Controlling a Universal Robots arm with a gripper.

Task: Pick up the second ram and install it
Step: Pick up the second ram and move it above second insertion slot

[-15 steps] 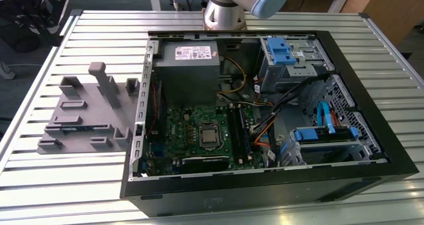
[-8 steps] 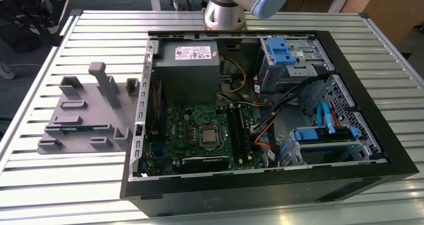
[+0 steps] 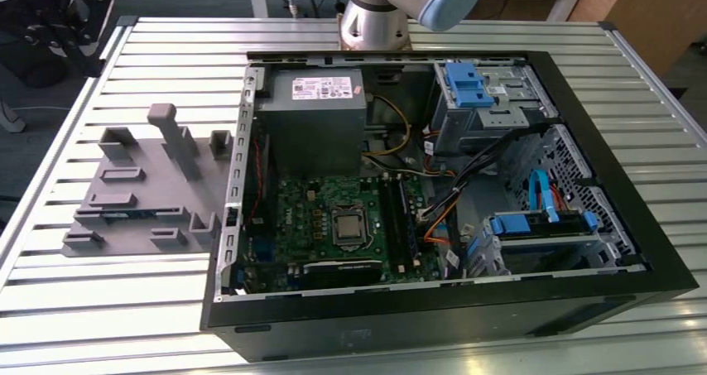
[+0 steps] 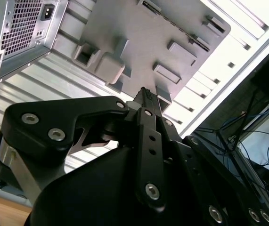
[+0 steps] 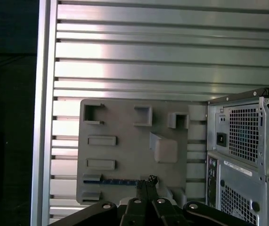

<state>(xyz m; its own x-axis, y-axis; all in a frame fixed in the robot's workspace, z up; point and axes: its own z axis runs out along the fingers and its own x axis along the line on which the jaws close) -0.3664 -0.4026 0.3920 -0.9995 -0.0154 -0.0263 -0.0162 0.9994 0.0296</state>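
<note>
The slatted metal table (image 3: pixel 165 56) bears a grey holder tray (image 3: pixel 149 201) beside an open computer case (image 3: pixel 442 317).

A robotics lab, judging by the robot arm (image 3: pixel 376 23), slatted aluminium bench (image 3: pixel 122 309) and opened computer case (image 3: pixel 442 317).

Second ram (image 5: pixel 118 181) in tray (image 5: pixel 125 120) — beside case (image 5: pixel 245 155).

- I see an open black computer case (image 3: pixel 442 309) on the slatted bench (image 3: pixel 165 52).
- A grey holder tray (image 3: pixel 132 201) lies beside it, on the exterior view's left.
- Inside: motherboard (image 3: pixel 320 209), power supply (image 3: pixel 315 118).
</note>
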